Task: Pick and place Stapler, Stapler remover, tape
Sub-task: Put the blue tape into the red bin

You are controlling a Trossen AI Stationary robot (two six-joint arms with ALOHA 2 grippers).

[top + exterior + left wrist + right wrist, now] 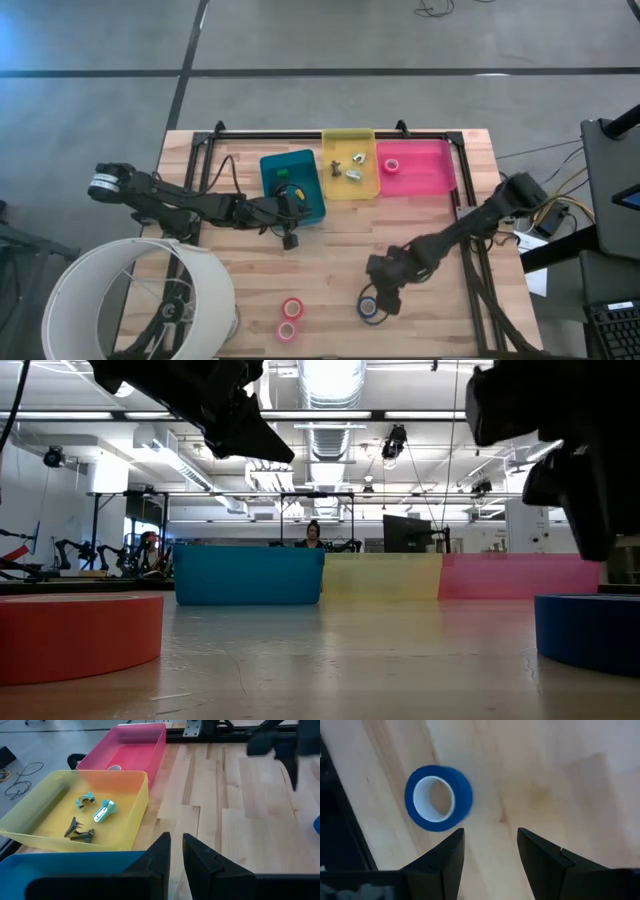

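Note:
The dark blue tape roll point(370, 308) point(438, 798) lies flat on the wood near the table's near edge. My right gripper point(385, 292) point(490, 850) hovers open just beside it, touching nothing. Two pinkish-red rolls point(291, 308) point(287, 330) lie to its left, and a third point(391, 165) sits in the pink bin. The stapler point(284, 180) shows as a green and dark shape in the blue bin. Staple removers point(95, 810) lie in the yellow bin. My left gripper point(291, 240) point(176, 845) hangs at the blue bin's near side, its fingers a narrow gap apart, holding nothing.
Blue point(293, 188), yellow point(350, 165) and pink point(415, 168) bins stand in a row at the table's far side. A big white round shade point(140, 300) covers the near left corner. Black frame rails run along the table's right and far edges. Bare wood lies between the bins and the rolls.

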